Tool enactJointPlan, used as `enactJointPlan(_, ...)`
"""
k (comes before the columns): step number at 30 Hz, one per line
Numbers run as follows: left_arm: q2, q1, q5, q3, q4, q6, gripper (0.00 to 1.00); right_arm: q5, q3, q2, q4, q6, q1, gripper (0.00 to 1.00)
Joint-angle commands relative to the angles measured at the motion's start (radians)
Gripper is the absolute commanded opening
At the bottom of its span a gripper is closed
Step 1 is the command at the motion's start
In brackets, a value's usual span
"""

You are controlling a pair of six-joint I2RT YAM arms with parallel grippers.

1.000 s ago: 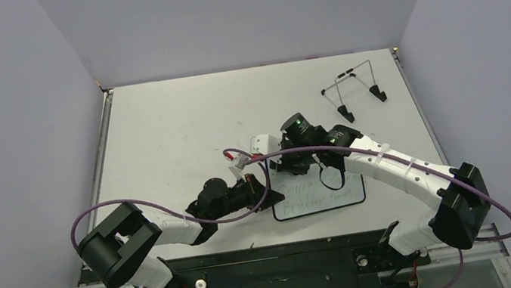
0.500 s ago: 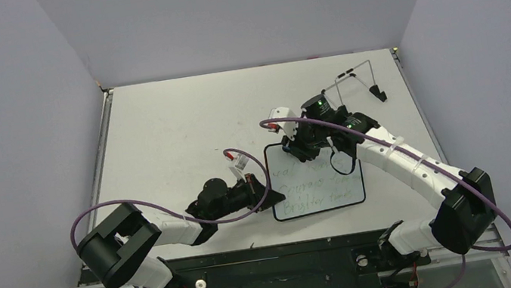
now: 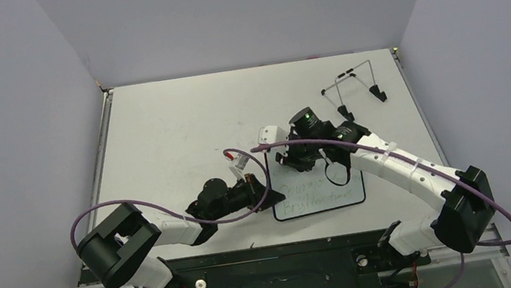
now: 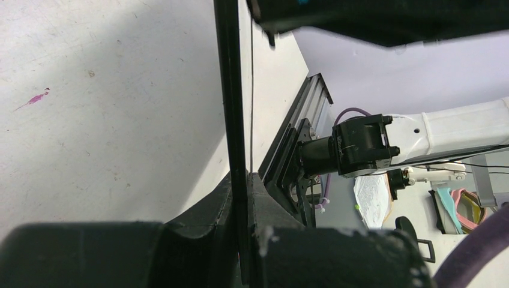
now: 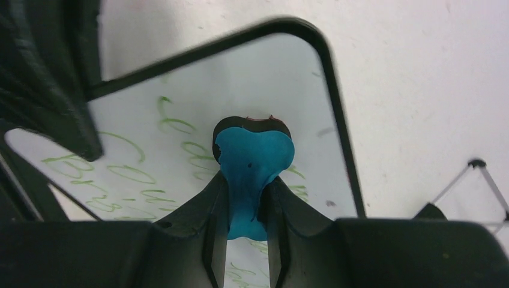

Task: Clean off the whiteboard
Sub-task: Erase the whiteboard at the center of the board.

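Now my right jaws hold the blue eraser (image 5: pixel 252 162) on the whiteboard (image 3: pixel 322 199) (green writing on it). My left jaws clamp its rim.

From above, your right arm (image 3: pixel 393 165) covers the far edge of the whiteboard (image 3: pixel 322 200), and its green writing is too small to read. At the right wrist, the lower end of the blue eraser (image 5: pixel 252 157) is hidden inside the right claw (image 5: pixel 247 186).

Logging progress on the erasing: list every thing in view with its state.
whiteboard: held off the table, green handwriting across it.
blue eraser: gripped, tip over the writing.
left gripper: shut on the whiteboard's edge.
right gripper: shut on the blue eraser.
wire stand: empty, away from the whiteboard.
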Motion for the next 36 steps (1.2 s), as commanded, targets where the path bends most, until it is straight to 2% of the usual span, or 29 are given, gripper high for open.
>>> enactJointPlan(1,-0.039,-0.006,0.016,0.008,0.099,0.028,0.0,0.152,-0.005,-0.019,0.101,0.096,-0.097,0.0)
enactJointPlan(6,-0.034,-0.006,0.019,0.011,0.102,0.026,0.0,0.163,-0.015,-0.015,0.13,0.127,-0.115,0.0)
enactJointPlan(10,-0.034,-0.008,0.02,0.01,0.106,0.025,0.0,0.026,-0.016,-0.015,0.059,0.036,-0.064,0.0)
enactJointPlan(14,-0.032,-0.008,0.016,0.009,0.108,0.023,0.0,-0.043,-0.027,-0.028,-0.002,-0.042,-0.015,0.0)
enactJointPlan(19,-0.03,-0.007,0.016,0.01,0.111,0.023,0.0,0.151,-0.033,-0.022,0.116,0.09,-0.065,0.0)
enactJointPlan(25,-0.025,-0.011,0.017,0.013,0.112,0.023,0.0,0.235,-0.032,-0.011,0.164,0.152,-0.107,0.0)
enactJointPlan(31,-0.027,-0.012,0.02,0.014,0.109,0.024,0.0,0.014,-0.036,-0.017,0.03,-0.011,-0.068,0.0)
enactJointPlan(34,-0.03,-0.012,0.022,0.016,0.106,0.026,0.0,-0.029,-0.031,-0.018,-0.007,-0.05,-0.041,0.0)
enactJointPlan(36,-0.031,-0.012,0.021,0.015,0.104,0.026,0.0,-0.004,-0.023,-0.01,-0.006,-0.037,-0.043,0.0)
